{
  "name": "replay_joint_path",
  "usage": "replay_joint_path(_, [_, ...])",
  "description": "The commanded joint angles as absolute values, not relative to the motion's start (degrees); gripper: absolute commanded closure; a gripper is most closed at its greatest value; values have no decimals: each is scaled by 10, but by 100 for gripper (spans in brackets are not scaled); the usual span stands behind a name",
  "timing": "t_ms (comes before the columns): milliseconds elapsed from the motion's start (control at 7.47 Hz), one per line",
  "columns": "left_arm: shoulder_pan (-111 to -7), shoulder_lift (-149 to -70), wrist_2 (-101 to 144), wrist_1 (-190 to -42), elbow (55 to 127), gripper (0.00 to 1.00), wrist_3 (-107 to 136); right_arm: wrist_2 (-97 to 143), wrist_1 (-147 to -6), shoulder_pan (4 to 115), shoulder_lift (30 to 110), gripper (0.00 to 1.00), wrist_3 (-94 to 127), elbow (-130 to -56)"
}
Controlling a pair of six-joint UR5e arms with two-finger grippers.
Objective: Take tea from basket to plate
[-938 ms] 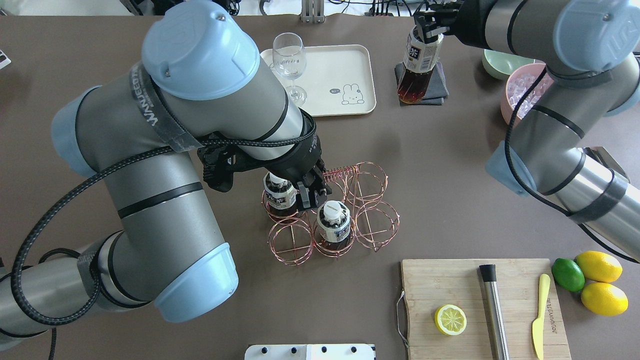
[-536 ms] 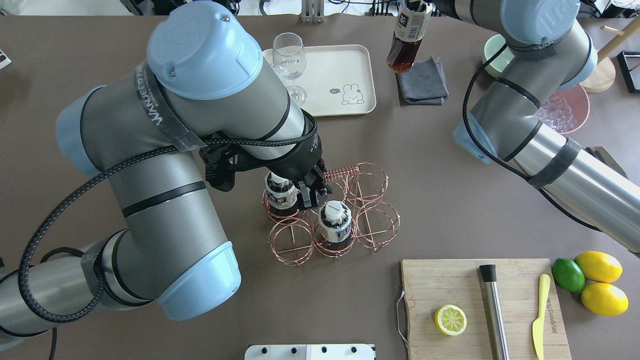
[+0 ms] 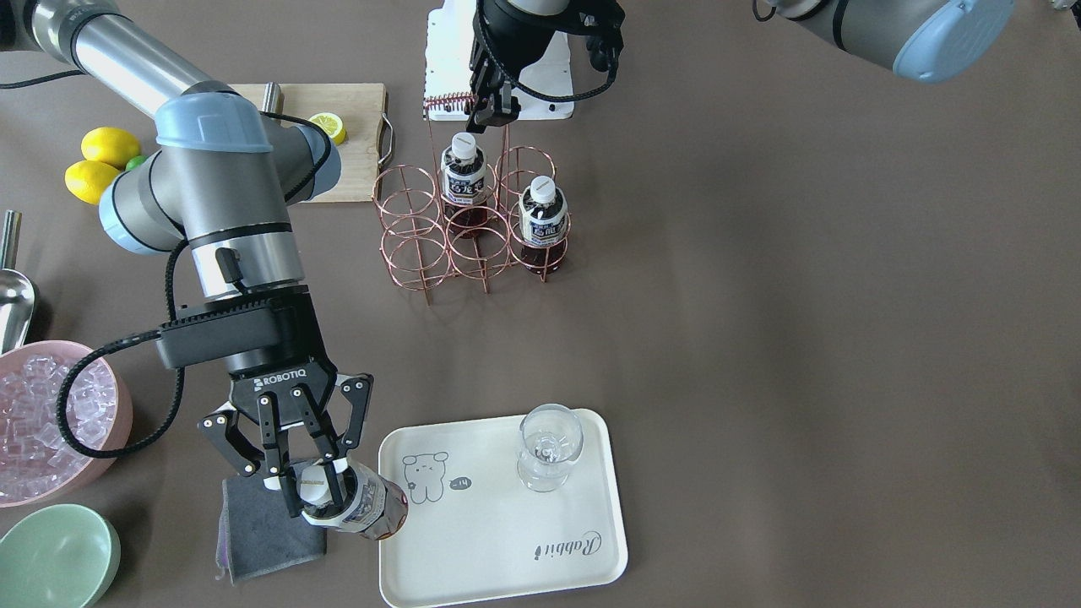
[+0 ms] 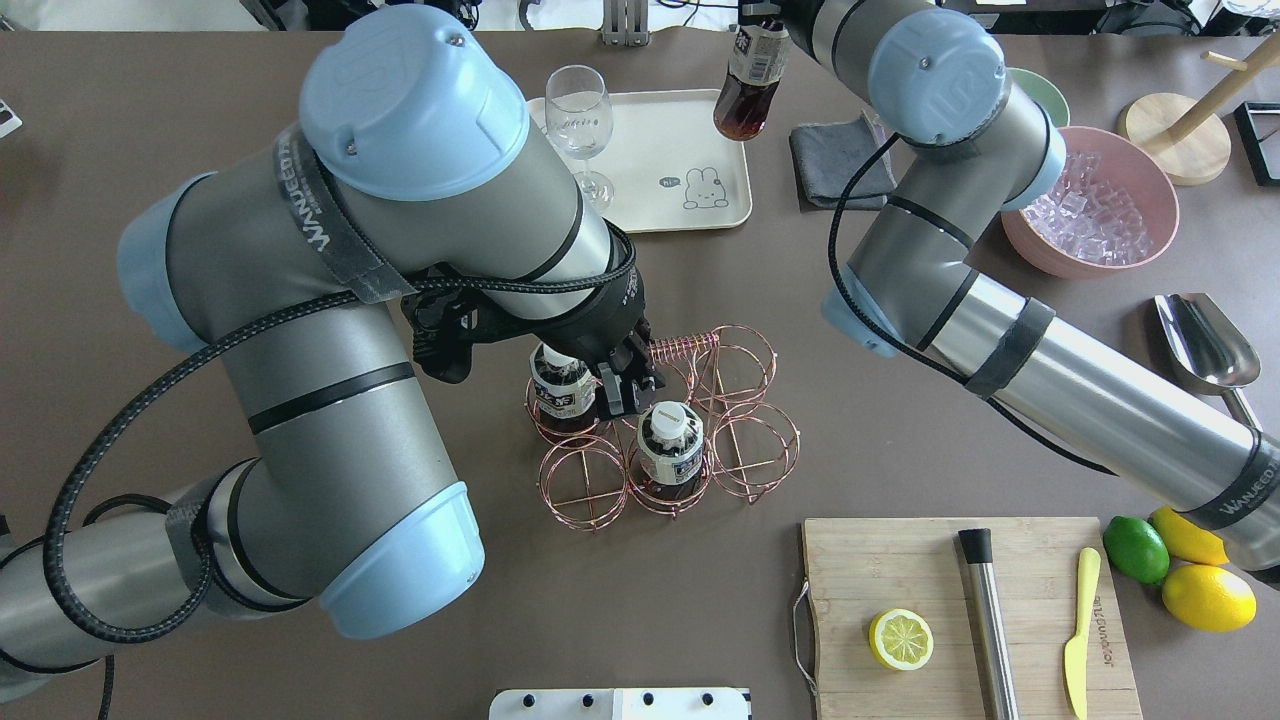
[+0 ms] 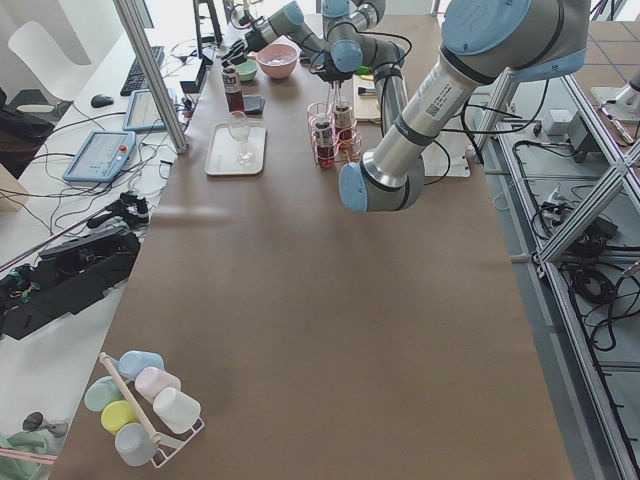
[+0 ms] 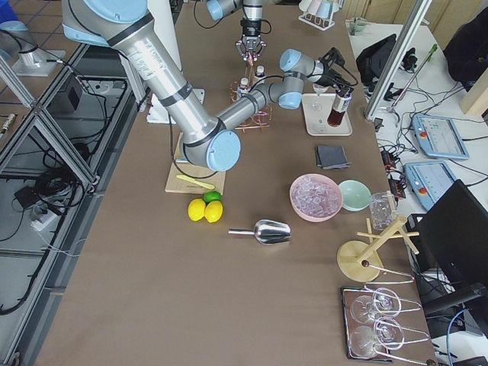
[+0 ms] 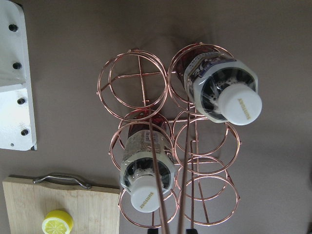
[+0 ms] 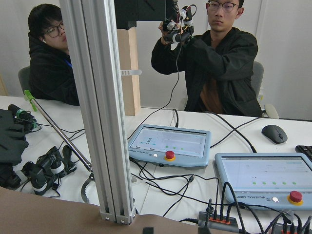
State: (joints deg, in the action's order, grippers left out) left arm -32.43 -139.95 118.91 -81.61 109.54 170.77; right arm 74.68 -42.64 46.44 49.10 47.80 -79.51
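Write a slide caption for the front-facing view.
Right gripper holds tea at the plate's edge; left gripper grips the basket by its handle, two bottles inside.

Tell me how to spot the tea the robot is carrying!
Find the cream plate with the rabbit drawing. At its edge nearest the grey cloth, the right gripper holds one tea bottle by its white cap. It is the only one held by a gripper; the other two bottles stand in the copper basket.
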Motion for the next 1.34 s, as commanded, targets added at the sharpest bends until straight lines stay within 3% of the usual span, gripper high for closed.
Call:
replay_joint_path(0, [-324,-1399,1189,-816,1095,100,1708,667,-424,412,476,100,485,-760])
replay_joint_path(536, [-331,-1404,1198,-797,1106,100,1708,624,-418,388,473,100,484,-739])
replay_joint_path(1205, [-495,-1361,1359,-722,1140,100,1598,619,-402,384,474,100,484,-733])
